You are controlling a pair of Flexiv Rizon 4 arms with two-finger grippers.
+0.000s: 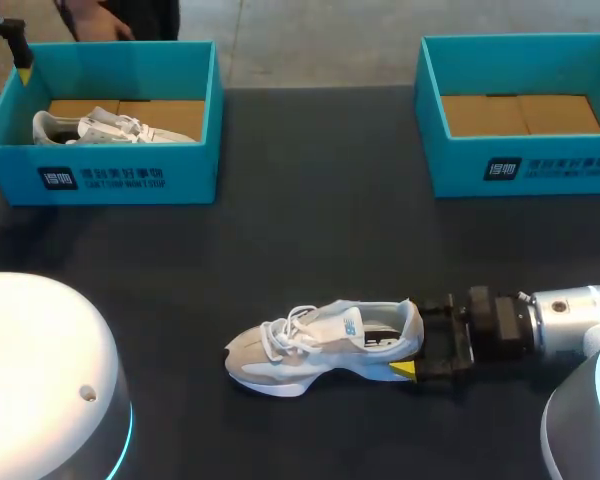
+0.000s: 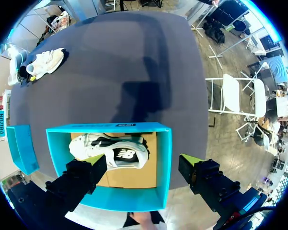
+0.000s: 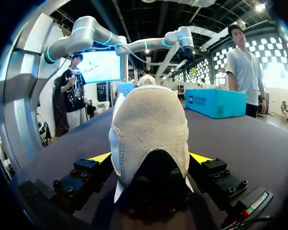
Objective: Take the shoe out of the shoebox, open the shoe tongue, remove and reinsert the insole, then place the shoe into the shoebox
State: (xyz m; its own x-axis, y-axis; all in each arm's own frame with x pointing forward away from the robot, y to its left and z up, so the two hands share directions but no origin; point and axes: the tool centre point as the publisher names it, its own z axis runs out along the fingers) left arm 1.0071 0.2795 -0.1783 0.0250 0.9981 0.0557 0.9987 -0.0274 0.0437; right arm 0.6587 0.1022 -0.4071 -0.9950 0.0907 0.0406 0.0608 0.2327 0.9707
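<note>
A white and grey shoe (image 1: 315,345) stands upright on the dark table, toe to the left. My right gripper (image 1: 417,345) is at its heel. In the right wrist view the heel (image 3: 151,129) sits between the spread yellow-tipped fingers (image 3: 102,157), and the gripper (image 3: 151,159) is open. A second white shoe (image 1: 105,126) lies in the teal shoebox (image 1: 130,175) at the back left. My left gripper (image 1: 22,68) hangs above that box's left rim. In the left wrist view this gripper (image 2: 141,170) stands open over the box (image 2: 165,153) and its shoe (image 2: 110,151).
Another teal shoebox (image 1: 520,165) stands at the back right with only its cardboard floor showing. Bare dark table lies between the two boxes and in front of them. My arms' white bases fill the near corners.
</note>
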